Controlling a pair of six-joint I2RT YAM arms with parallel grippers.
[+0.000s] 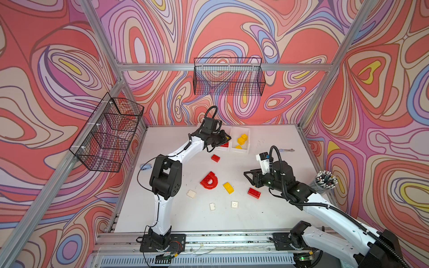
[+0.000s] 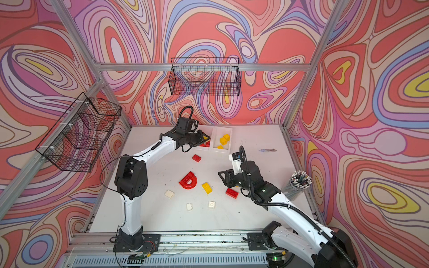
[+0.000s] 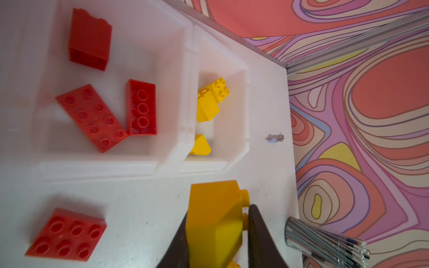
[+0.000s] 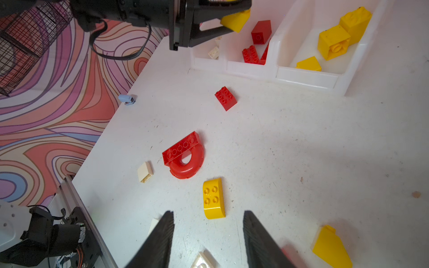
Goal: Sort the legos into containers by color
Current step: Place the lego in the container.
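Left fingers tight on yellow brick; right fingers apart, free.

no legible text or numbers, dark marks on white camera housing, too blurred to read

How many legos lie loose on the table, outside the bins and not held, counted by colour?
Red legos: 3, the arch included
Yellow legos: 2, one clear only in the right wrist view
White legos: 3
Total: 8
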